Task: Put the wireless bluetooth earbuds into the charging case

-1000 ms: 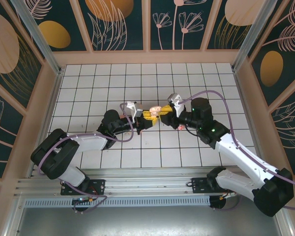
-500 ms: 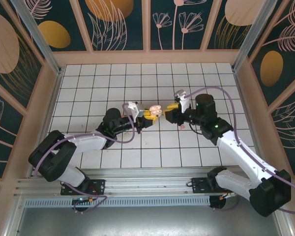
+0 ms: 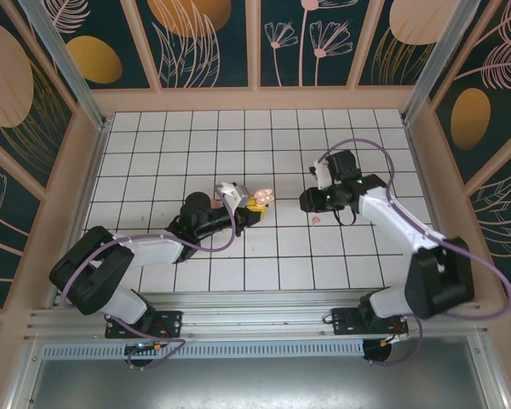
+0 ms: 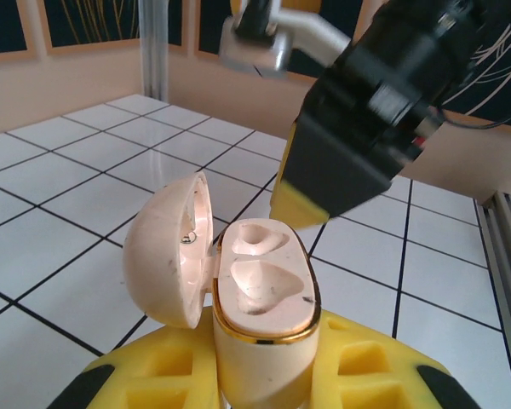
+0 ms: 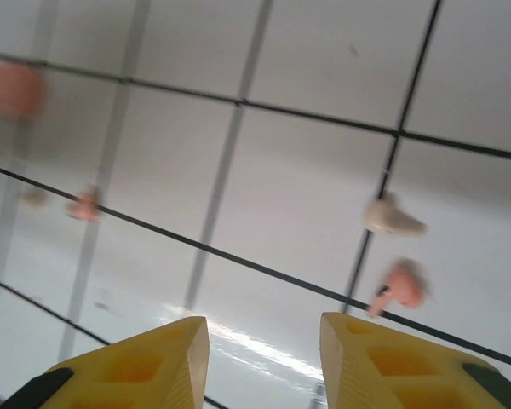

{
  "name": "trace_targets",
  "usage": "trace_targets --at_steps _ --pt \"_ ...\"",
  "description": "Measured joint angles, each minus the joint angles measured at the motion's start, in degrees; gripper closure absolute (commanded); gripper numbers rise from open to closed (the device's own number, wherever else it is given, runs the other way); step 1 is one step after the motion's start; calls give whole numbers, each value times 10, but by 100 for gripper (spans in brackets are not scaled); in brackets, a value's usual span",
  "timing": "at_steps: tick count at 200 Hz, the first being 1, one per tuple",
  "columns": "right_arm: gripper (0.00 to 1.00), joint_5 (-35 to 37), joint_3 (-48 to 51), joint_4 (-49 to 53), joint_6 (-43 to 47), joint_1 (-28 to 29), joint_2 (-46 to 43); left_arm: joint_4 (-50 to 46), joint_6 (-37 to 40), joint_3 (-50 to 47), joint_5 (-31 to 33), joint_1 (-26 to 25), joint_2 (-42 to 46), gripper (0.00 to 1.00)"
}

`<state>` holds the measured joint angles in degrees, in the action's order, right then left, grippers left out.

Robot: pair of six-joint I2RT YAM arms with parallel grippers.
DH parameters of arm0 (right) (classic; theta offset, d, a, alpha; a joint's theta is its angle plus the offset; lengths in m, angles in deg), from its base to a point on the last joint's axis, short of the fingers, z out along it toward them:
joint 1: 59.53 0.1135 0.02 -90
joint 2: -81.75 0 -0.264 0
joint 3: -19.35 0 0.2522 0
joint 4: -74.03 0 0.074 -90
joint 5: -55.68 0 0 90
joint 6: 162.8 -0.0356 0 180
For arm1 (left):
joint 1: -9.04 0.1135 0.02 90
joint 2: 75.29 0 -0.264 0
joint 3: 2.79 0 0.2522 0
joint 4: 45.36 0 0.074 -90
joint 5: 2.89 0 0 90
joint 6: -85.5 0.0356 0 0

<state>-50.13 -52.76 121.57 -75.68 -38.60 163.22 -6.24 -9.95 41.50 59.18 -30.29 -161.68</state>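
Top view: left gripper (image 3: pixel 252 204) clamps the open charging case (image 3: pixel 263 197). Left wrist: both sockets look empty. Right wrist: right gripper (image 5: pixel 264 328) parted, empty, over a beige earbud (image 5: pixel 392 217) and pink earbud (image 5: pixel 400 288) on the counter (image 5: pixel 324 68). They sit close, so a sloppy pinch could flick one away.

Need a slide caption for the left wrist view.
Left gripper clamps the open charging case, both wells empty, lid swung left; right gripper hovers behind.
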Motion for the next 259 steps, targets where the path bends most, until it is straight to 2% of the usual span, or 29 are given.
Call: trace_targets --at_steps 46,105,197,259 --pt "57 71 -51 24 148 0 103 -21 10 -13 4 0 3 86" --pt "54 87 -86 26 296 1 165 -35 10 -15 6 0 3 85" --pt "54 89 -115 42 345 1 249 -43 10 -15 3 0 3 85" --pt "65 103 -132 42 345 -1 280 -53 10 -11 3 0 3 85"
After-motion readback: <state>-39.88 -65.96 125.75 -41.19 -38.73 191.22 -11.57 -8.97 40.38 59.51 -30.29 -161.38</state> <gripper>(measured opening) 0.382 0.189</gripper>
